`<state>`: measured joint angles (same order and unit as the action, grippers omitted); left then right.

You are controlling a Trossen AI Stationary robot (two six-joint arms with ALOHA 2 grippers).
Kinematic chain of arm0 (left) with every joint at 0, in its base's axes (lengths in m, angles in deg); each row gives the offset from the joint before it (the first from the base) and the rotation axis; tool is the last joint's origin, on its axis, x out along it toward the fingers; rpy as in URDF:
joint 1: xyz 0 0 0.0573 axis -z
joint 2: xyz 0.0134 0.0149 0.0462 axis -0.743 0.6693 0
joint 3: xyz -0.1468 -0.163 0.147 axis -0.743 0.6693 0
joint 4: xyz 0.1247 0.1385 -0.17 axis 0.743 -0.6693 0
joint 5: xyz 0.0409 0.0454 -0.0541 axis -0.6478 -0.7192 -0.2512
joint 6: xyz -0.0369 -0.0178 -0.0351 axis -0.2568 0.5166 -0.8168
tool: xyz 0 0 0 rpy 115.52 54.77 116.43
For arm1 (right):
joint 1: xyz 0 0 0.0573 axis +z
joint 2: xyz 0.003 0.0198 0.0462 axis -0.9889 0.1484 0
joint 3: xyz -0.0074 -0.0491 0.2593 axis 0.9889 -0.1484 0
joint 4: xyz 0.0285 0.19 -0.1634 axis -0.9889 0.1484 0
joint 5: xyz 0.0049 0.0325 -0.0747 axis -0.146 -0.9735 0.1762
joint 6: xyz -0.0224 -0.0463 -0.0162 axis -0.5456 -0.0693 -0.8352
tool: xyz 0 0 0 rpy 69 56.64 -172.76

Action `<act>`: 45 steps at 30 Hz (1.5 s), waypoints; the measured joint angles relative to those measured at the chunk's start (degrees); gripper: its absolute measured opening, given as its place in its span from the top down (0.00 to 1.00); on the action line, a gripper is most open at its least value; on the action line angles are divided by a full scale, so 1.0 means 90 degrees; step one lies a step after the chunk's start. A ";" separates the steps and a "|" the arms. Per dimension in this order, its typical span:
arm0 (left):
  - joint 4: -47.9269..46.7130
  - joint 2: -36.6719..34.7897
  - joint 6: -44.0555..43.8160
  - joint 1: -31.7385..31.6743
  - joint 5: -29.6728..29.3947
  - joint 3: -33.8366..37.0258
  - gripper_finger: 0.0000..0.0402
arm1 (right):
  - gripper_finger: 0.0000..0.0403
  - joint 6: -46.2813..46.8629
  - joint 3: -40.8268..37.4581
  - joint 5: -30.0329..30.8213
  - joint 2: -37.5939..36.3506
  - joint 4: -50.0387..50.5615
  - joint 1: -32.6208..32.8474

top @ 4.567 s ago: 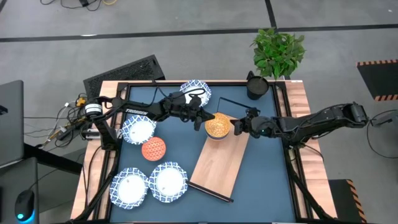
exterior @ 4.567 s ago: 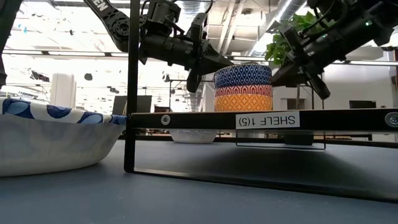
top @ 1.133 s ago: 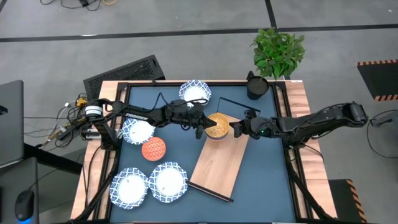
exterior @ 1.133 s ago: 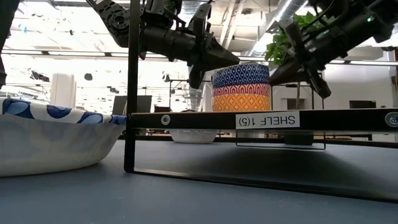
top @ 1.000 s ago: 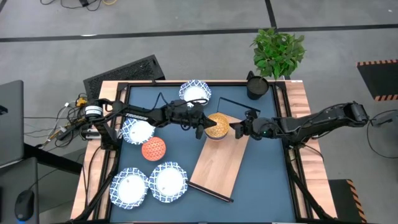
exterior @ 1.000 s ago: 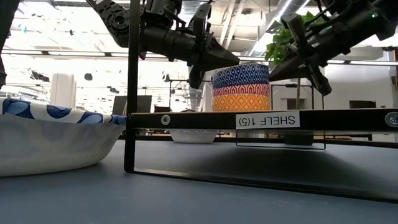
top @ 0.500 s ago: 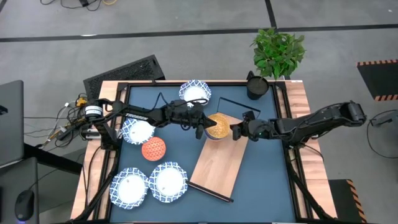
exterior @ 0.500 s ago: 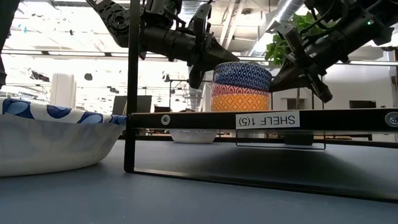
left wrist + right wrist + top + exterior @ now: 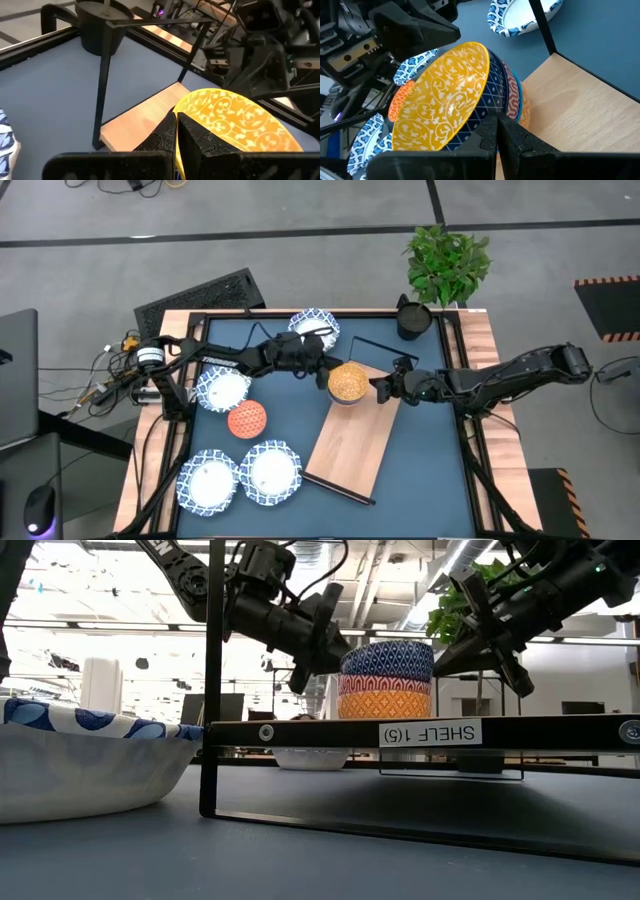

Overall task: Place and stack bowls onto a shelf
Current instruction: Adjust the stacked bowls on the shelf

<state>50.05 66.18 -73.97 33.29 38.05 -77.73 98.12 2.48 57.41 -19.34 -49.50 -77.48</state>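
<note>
A stack of three small bowls (image 9: pixel 347 382) stands on the far end of the light-wood shelf (image 9: pixel 355 445). The orange one is at the bottom, a red-orange one is in the middle, and a blue one with a yellow inside (image 9: pixel 388 658) is on top. My left gripper (image 9: pixel 322 371) is shut and stands at the stack's left side, by the top bowl's rim (image 9: pixel 186 102). My right gripper (image 9: pixel 377 388) is shut and stands at the stack's right side. Several wide white-and-blue bowls and a red-orange bowl (image 9: pixel 247 419) rest on the blue table top to the left. My left gripper's shut fingertips (image 9: pixel 176 125) stand right beside the top bowl's rim, coming from the table's left and slanting slightly down. I cannot tell whether they touch it. My right gripper's shut fingertips (image 9: pixel 497 131) lie against the blue outer wall of the top bowl (image 9: pixel 487 107), on the side toward the table's right. They come from the right, slanting down. The bowl sits nested in the stack on the shelf.
White-and-blue bowls lie at the far middle (image 9: pixel 315 328), at the left (image 9: pixel 222 388) and as a pair near the front left (image 9: pixel 240 477). A dark pot (image 9: pixel 412 318) and a green plant (image 9: pixel 448 265) stand at the far right corner. The shelf's near half is bare wood.
My left gripper has barely moved and stays beside the stack, still shut. The top blue bowl tipped for a moment and has settled back into the stack. The stack has stayed on the shelf.
</note>
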 joint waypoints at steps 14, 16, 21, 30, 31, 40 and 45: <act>-0.1023 -0.0345 0.0145 -0.0046 -0.0092 0.0000 1.00 | 0.92 0.0002 0.0000 -0.0034 0.0000 0.0046 0.0030; -0.1268 -0.0498 0.0193 -0.0046 -0.0104 0.0000 1.00 | 0.92 0.0003 0.0000 -0.0036 0.0000 0.0093 0.0058; -0.1837 -0.0914 0.0079 -0.0041 0.0004 0.0035 1.00 | 0.92 0.0040 0.0000 -0.0063 0.0001 0.0128 0.0058; -0.1191 -0.0895 -0.0643 -0.0041 0.0766 0.0917 1.00 | 0.92 0.0125 0.0000 -0.0066 0.0000 0.0130 0.0056; -0.0950 -0.0889 -0.0678 -0.0051 0.0681 0.1009 1.00 | 0.92 0.0137 0.0000 -0.0066 0.0000 0.0135 0.0056; -0.0243 -0.0901 -0.0523 -0.0041 0.0631 0.1168 1.00 | 0.92 0.0189 0.0000 -0.0066 0.0000 0.0149 0.0051; -0.0234 -0.0901 -0.0450 -0.0039 0.0690 0.1171 1.00 | 0.92 0.0216 0.0000 -0.0066 0.0000 0.0164 0.0041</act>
<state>47.94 58.07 -78.02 32.94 44.25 -67.19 100.06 2.48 56.82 -19.34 -48.03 -77.11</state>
